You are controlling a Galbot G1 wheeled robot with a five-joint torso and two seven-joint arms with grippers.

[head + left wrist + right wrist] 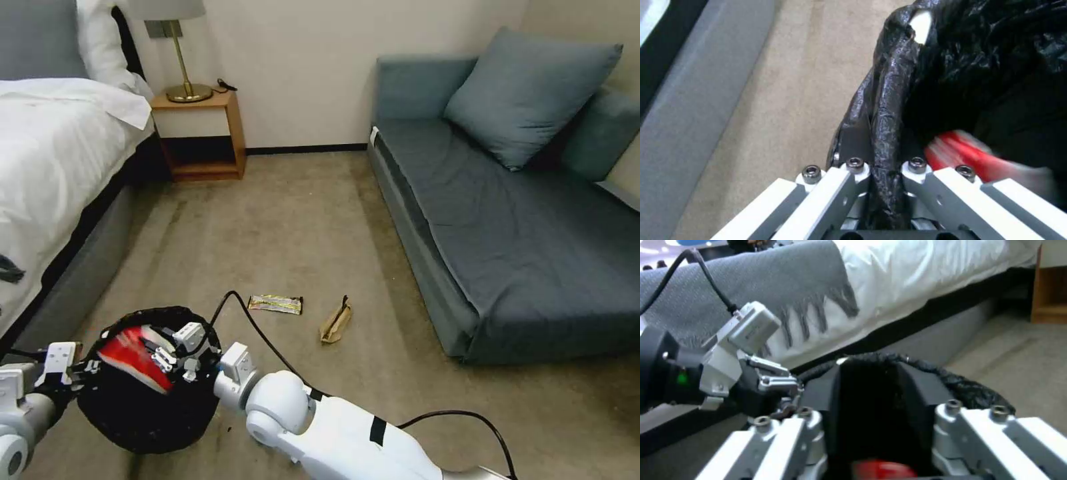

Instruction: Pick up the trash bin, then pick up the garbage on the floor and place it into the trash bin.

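Observation:
The trash bin (143, 417), lined with a black bag, hangs low at the left with my left gripper (83, 365) shut on its left rim. In the left wrist view the bag's rim (889, 86) runs between the closed fingers of the left gripper (885, 168). My right gripper (159, 353) reaches over the bin's mouth, open, and in the right wrist view it (867, 373) shows a wide gap. A red-white wrapper (133, 360) falls into the bin under it, blurred red (960, 150). On the carpet lie a gold-black bar wrapper (275, 305) and a tan paper pouch (335, 321).
A bed (47, 167) with white sheets runs along the left. A wooden nightstand (200, 137) with a lamp stands at the back. A blue-grey sofa (520, 220) fills the right. Bare carpet (287, 220) lies between them. A black cable (260, 333) trails from the right arm.

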